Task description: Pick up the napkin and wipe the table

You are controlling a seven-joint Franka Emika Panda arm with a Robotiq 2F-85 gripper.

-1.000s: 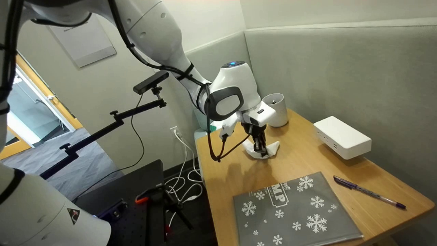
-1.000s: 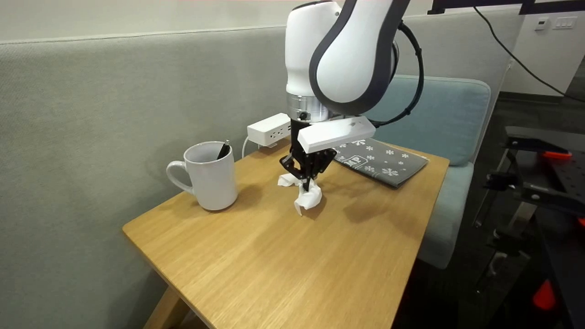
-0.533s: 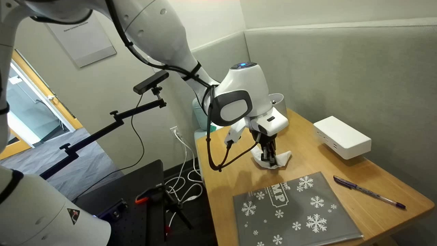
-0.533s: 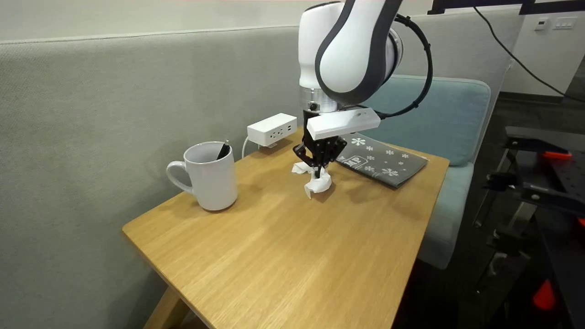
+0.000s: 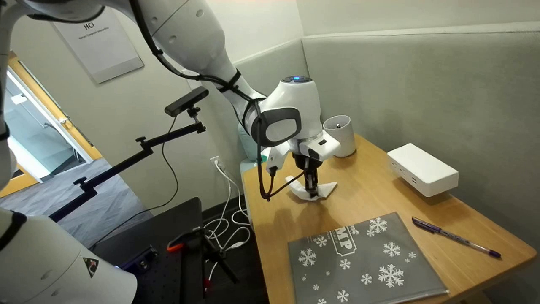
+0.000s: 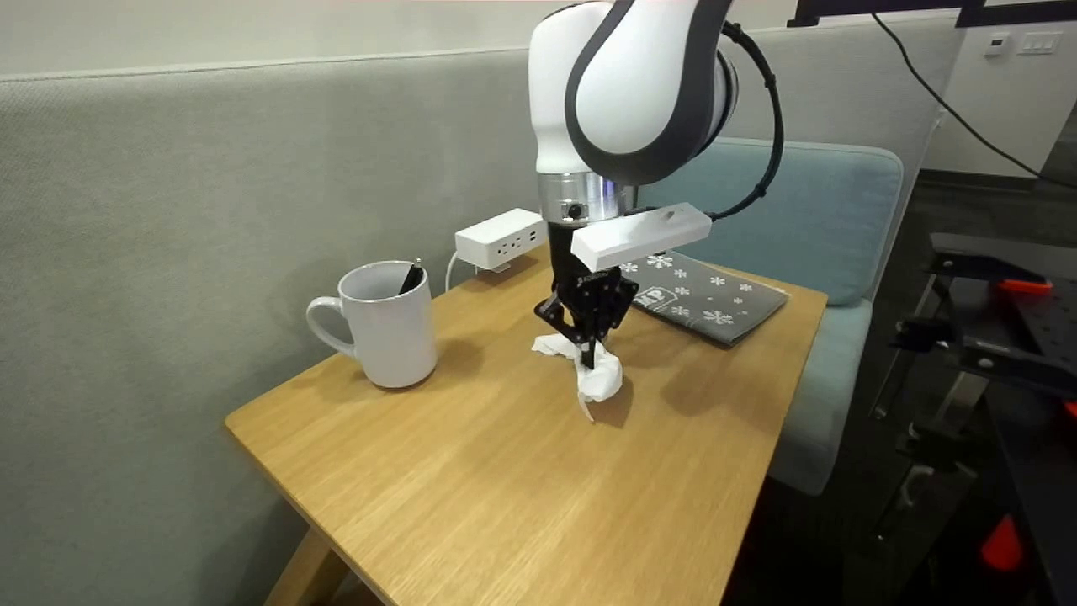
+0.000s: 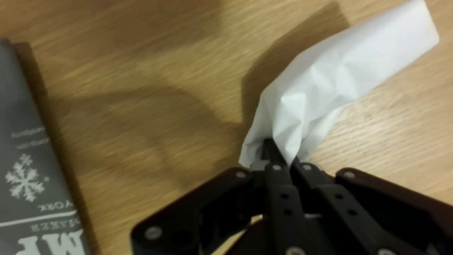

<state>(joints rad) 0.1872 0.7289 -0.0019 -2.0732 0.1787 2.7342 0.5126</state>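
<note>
The crumpled white napkin [image 7: 329, 76] is pinched between the fingers of my gripper [image 7: 286, 157] in the wrist view, with most of it spreading to the upper right. In both exterior views my gripper [image 5: 312, 193] [image 6: 588, 355] points down, shut on the middle of the napkin [image 5: 325, 190] [image 6: 601, 379], whose ends stick out on both sides. The napkin is at or just above the light wooden table [image 6: 505, 480] [image 5: 367, 190]; I cannot tell whether it touches. Part of the napkin is hidden behind the fingers.
The grey snowflake mat [image 5: 358, 266] [image 6: 698, 295] [image 7: 32, 170] lies beside the gripper. A white mug [image 6: 389, 337] [image 5: 342, 137] holding a pen stands near the padded wall. A white power box [image 5: 422, 169] [image 6: 502, 240] is at the wall side. A purple pen [image 5: 455, 238] lies near the mat.
My gripper, holding the napkin throughout, first moved toward the mat and then came back away from it along the table. The mug, box, mat and pen have not moved.
</note>
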